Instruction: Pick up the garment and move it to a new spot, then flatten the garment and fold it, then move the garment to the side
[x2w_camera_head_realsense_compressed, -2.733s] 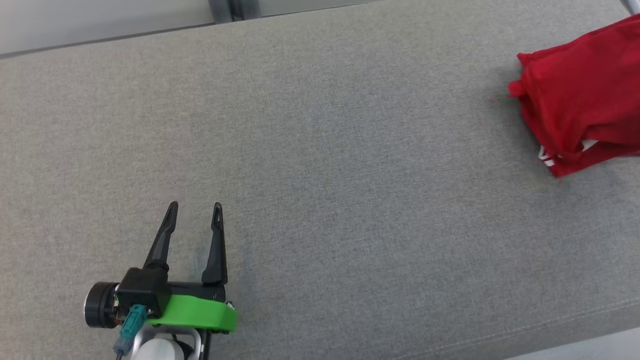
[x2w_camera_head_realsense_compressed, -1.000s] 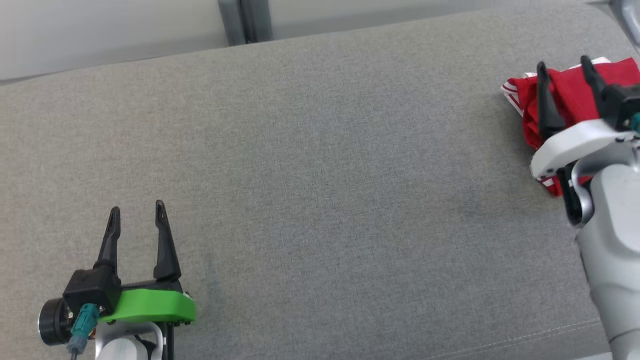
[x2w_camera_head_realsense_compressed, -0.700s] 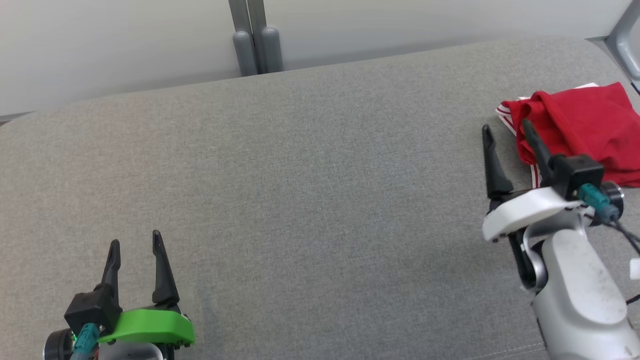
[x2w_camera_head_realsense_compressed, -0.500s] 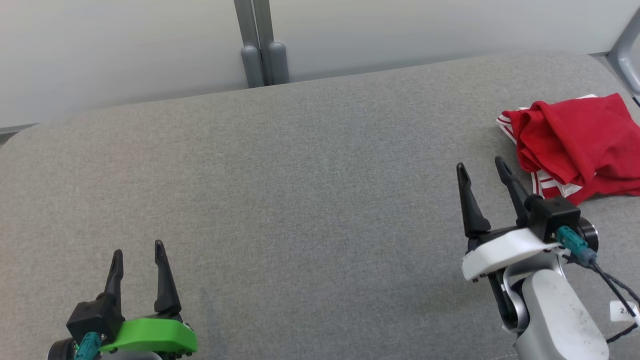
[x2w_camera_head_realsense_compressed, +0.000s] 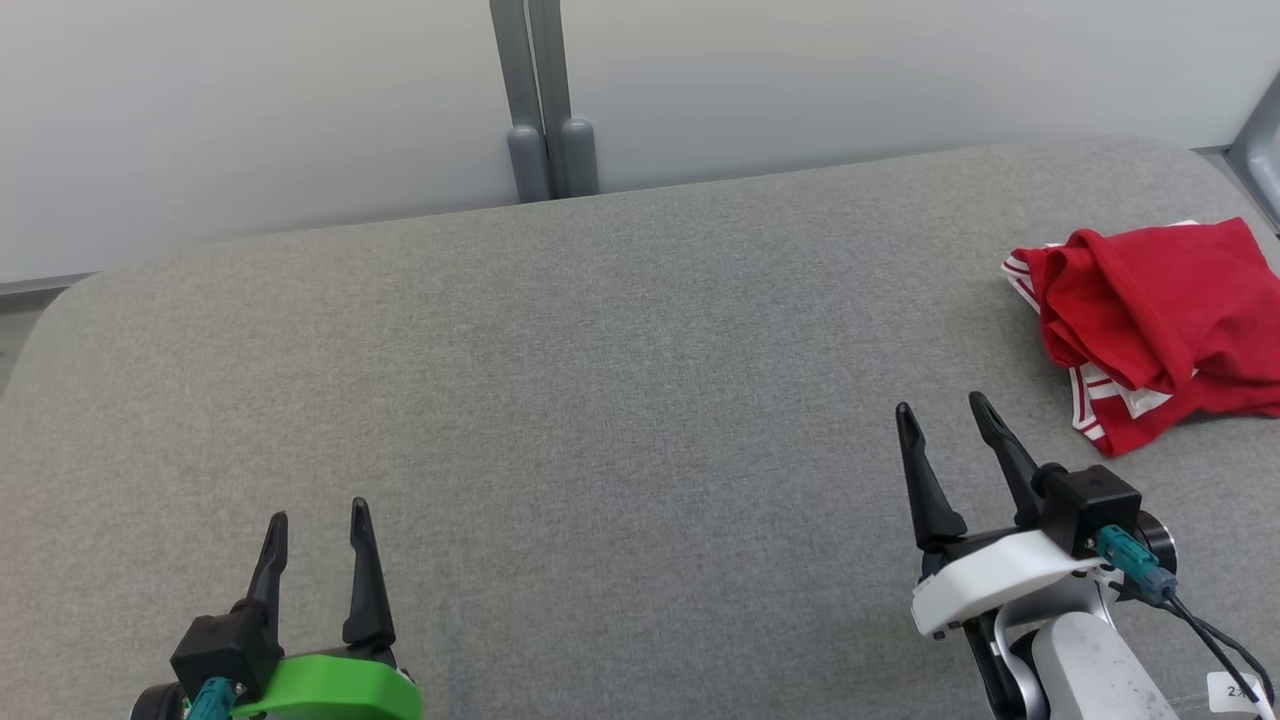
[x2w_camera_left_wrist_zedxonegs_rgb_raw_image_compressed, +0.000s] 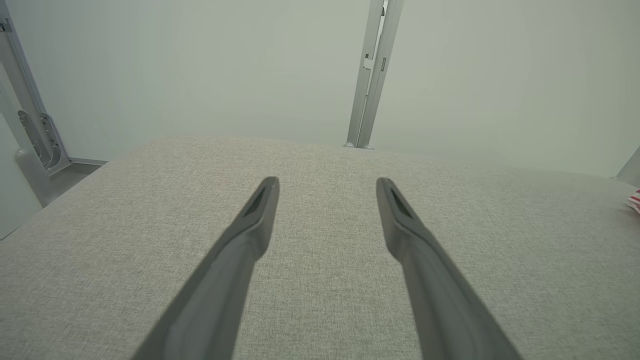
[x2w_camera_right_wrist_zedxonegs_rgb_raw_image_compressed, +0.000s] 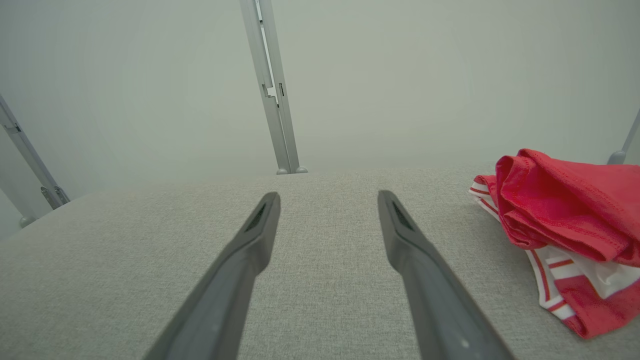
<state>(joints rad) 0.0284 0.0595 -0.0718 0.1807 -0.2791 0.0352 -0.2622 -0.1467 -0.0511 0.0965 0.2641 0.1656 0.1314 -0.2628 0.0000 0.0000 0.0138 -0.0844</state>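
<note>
You are holding the right end effector (x2w_camera_head_realsense_compressed: 939, 403) and the left end effector (x2w_camera_head_realsense_compressed: 318, 510) with fingers apart, both empty, over the bench (x2w_camera_head_realsense_compressed: 620, 380). The red garment (x2w_camera_head_realsense_compressed: 1150, 320) is lying loosely folded at the bench's right end, near the right fingers but untouched. It is looking set aside already; any tidying is calling for a fresh reach rightward.

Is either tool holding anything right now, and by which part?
Nothing is held. The left tool and right tool are both open and empty; the red fabric garment with white stripes lies apart on the grey fabric cushion.
</note>
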